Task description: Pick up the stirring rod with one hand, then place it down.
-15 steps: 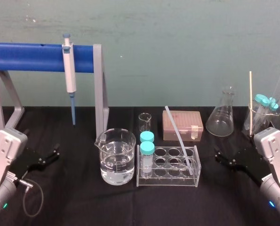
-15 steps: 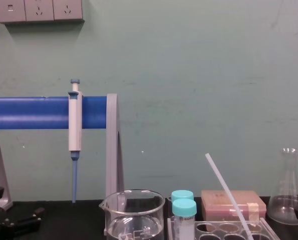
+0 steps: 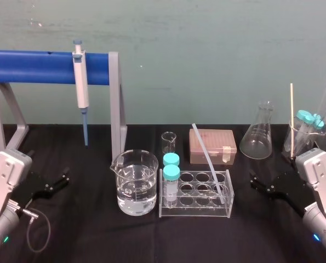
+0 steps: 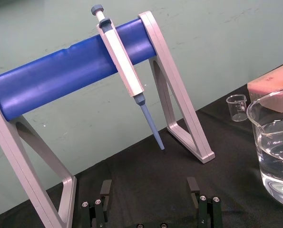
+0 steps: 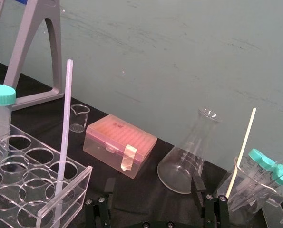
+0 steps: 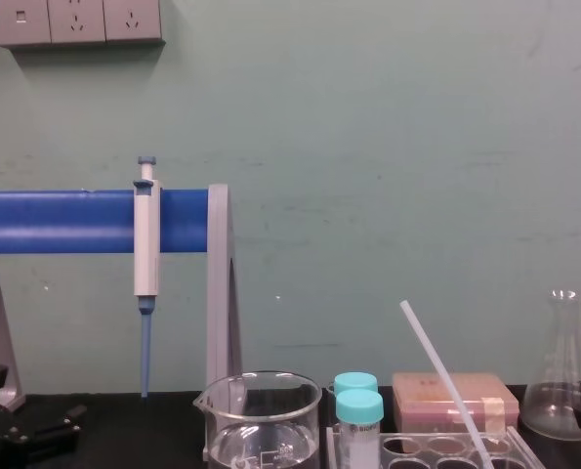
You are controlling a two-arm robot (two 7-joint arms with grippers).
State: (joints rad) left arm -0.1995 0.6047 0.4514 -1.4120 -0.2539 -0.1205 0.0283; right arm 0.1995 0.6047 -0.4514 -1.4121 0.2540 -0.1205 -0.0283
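While stirring rod [image 3: 208,161] leans in rack [image 3: 195,211], right hand [image 3: 261,184] spread wide, empty, left hand [image 3: 61,181] likewise

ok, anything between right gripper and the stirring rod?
Nothing visible: bare table lies between the open right gripper and the stirring rod, which leans in the clear rack. The left gripper sits far left.

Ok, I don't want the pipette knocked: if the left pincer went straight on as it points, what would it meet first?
Likely the white-and-blue pipette hanging on the blue-barred grey stand: its tip lies straight ahead between the fingers of the open left pincer, though depth is unclear.
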